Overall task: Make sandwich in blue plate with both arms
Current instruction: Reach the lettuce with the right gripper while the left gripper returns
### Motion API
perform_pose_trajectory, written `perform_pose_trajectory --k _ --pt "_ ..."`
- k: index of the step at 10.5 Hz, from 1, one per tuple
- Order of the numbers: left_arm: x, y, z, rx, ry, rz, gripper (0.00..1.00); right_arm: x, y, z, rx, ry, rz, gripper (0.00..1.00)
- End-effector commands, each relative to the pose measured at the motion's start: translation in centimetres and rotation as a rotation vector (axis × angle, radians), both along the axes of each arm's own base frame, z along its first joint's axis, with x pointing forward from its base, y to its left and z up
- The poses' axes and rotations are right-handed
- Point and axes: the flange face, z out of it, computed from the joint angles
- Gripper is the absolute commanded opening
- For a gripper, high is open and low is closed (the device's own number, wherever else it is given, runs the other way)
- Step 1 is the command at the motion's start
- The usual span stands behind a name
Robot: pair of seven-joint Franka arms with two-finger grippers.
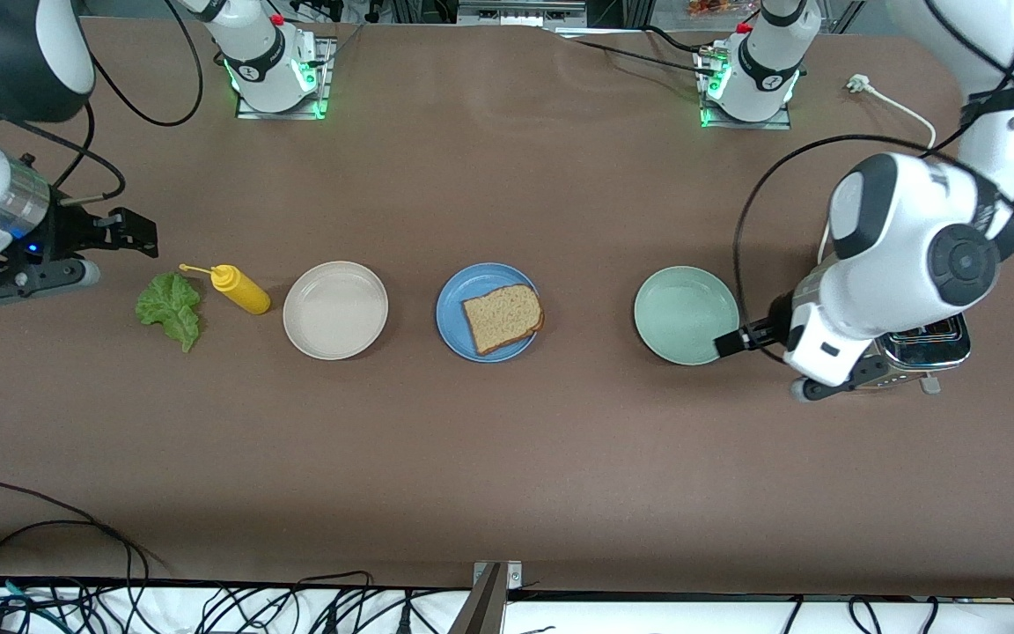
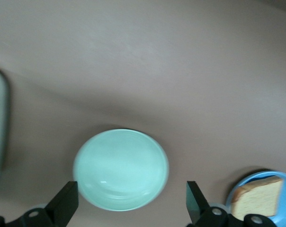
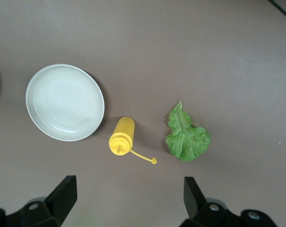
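speckled brown bread, one slice [image 1: 503, 318] with a dark crust, lies flat on the blue plate [image 1: 454, 308], set toward the side of the plate that faces the left arm's end of the bench [image 1: 507, 458]. the plate is round, shallow and matte, and sits midway along a row of things. toward the right arm's end come a cream-white plate [image 1: 335, 310], a yellow squeeze bottle [image 1: 240, 289] lying on its side with its cap dangling on a strap, and a ruffled green lettuce leaf [image 1: 171, 308] lying flat on the bench. toward the left arm's end stands a pale mint-green plate [image 1: 686, 315], and past it a shiny metal toaster [image 1: 929, 345], mostly hidden under the left arm.

the left tool [image 1: 730, 343] hovers over the rim of the mint-green plate, well apart from the blue plate. its jaws are spread wide and grip nothing; in the left wrist view the two fingers [image 2: 67, 202] frame the mint-green plate, with the blue plate and bread at the edge.

the right tool [image 1: 131, 233] hangs over the bench near the lettuce leaf and the bottle, well apart from the blue plate. its jaws are likewise spread wide with nothing between them, the fingers [image 3: 62, 194] showing apart in the right wrist view.
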Motion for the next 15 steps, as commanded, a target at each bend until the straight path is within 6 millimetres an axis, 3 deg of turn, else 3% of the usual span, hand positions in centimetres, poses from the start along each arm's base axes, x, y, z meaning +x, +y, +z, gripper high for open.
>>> perform_pose_trajectory --k 1,5,8,11,12,15 --pt "-1.6 4.3 5.3 0.092 -0.009 -0.172 1.0 2.0 -3.5 -4.6 -0.005 0.083 0.111 1.0" --pt "-3.2 8.6 11.2 0.155 -0.046 -0.256 1.0 4.8 -10.5 -13.6 0.036 0.123 0.225 1.0" --pt "-5.0 10.3 14.2 0.154 -0.062 -0.252 1.0 5.1 -15.2 -23.6 0.108 0.218 0.306 1.0" --pt "-5.9 10.4 15.0 0.15 -0.072 -0.251 1.0 4.0 -16.1 -30.9 0.165 0.321 0.353 1.0" --pt "-6.1 10.4 15.1 0.15 -0.073 -0.251 1.0 3.7 -16.1 -32.4 0.184 0.341 0.387 1.0" --pt "-6.8 10.3 14.8 0.14 -0.071 -0.251 1.0 3.8 -15.7 -34.4 0.24 0.315 0.426 1.0"
